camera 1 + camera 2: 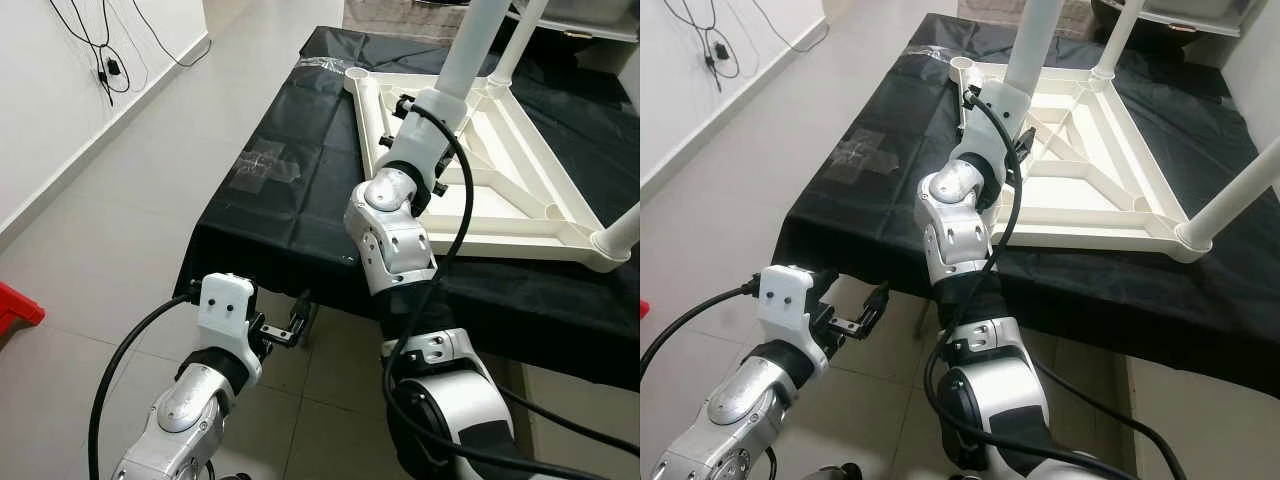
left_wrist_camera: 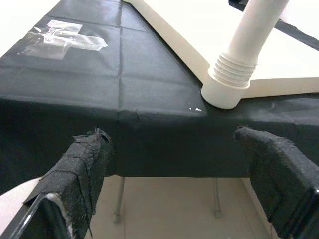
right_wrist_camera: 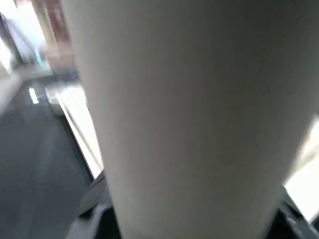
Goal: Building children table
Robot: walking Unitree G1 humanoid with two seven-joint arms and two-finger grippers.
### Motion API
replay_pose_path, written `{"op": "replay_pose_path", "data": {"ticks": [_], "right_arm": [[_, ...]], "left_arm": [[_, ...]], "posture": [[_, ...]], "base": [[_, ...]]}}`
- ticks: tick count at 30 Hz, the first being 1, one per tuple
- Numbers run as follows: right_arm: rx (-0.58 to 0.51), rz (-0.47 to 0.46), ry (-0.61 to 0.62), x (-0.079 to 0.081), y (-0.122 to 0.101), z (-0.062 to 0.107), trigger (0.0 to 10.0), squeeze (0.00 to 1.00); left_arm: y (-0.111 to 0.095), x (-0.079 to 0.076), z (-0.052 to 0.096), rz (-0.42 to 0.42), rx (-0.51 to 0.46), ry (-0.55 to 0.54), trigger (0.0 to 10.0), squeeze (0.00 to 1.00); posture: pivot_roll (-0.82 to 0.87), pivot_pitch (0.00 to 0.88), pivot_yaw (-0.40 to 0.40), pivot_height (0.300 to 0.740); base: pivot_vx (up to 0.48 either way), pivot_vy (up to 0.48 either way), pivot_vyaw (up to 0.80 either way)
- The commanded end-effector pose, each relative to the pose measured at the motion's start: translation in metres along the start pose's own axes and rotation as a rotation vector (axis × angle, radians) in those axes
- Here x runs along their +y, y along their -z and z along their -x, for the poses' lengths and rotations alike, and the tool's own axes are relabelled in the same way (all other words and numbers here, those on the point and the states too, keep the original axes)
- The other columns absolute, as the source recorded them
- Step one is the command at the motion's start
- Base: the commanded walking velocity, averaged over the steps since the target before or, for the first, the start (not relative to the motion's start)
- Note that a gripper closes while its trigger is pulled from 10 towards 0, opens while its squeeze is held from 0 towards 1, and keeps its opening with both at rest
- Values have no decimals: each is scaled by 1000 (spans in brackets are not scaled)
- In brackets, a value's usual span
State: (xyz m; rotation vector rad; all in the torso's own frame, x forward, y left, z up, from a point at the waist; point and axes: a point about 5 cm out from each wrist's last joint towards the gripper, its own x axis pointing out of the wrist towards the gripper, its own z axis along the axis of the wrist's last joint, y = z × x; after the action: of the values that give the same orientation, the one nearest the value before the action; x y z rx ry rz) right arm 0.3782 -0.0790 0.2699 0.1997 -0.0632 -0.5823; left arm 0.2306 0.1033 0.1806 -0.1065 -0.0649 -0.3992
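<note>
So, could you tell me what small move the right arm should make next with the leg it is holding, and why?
Probably keep turning the white leg in its socket. The right gripper is wrapped around that leg, which stands upright on the upturned tabletop. The far left corner socket has no leg in it. The left gripper hangs open just off the edge of the black-covered table.

Grey tile floor (image 1: 150,180), white wall (image 1: 50,100) w/ cables (image 1: 100,50).

silver jointed arms (image 1: 390,235), black cables, black fingers (image 2: 82,174).
</note>
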Motion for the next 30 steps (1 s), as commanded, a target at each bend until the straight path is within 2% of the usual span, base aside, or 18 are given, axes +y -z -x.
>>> {"op": "replay_pose_path", "data": {"ticks": [1, 4, 5, 20, 21, 22, 25, 26, 27, 28, 30], "right_arm": [[208, 30, 11, -5, 47, 6, 10000, 796], [210, 25, 10, -5, 47, 7, 10000, 796], [209, 22, 12, -5, 47, 7, 10000, 0], [175, 9, 2, -4, 42, 8, 10000, 0], [171, 15, -16, -3, 42, 9, 10000, 722], [171, 13, -34, -2, 42, 11, 10000, 1000], [172, 7, -39, -1, 42, 13, 10000, 1000], [170, 3, -39, -1, 41, 13, 10000, 765], [170, 3, -39, -1, 41, 13, 10000, 765], [169, 0, -39, -2, 41, 13, 10000, 0], [168, -1, -39, -2, 42, 13, 10000, 0]], "left_arm": [[2, -1, 3, -5, 10, 6, 10000, 0], [2, -1, 3, -5, 10, 6, 10000, 0], [2, -1, 3, -6, 11, 6, 10000, 0], [4, -3, 4, -3, 14, 9, 10000, 0], [4, -3, 3, -3, 14, 9, 10000, 0], [4, -2, 3, -3, 14, 9, 10000, 0], [4, -3, 3, -3, 14, 11, 10000, 0], [4, -3, 3, -2, 14, 12, 10000, 0], [4, -3, 3, -2, 14, 12, 10000, 0], [5, -4, 3, -1, 14, 12, 10000, 0], [5, -4, 3, 0, 14, 12, 10000, 0]], "posture": [[110, 216, -49, 740], [111, 217, -49, 740], [110, 218, -49, 740], [110, 217, -48, 740], [110, 215, -49, 740], [109, 213, -48, 740], [109, 213, -48, 740], [106, 206, -47, 740], [106, 206, -47, 740], [106, 200, -47, 740], [106, 200, -47, 740]], "base": [[0, 0, 0], [0, 0, 0], [0, 0, 0], [0, 0, 0], [0, 0, 0], [0, 0, 0], [0, 0, 0], [0, 0, 0], [0, 0, 0], [0, 0, 0], [0, 0, 0]]}}
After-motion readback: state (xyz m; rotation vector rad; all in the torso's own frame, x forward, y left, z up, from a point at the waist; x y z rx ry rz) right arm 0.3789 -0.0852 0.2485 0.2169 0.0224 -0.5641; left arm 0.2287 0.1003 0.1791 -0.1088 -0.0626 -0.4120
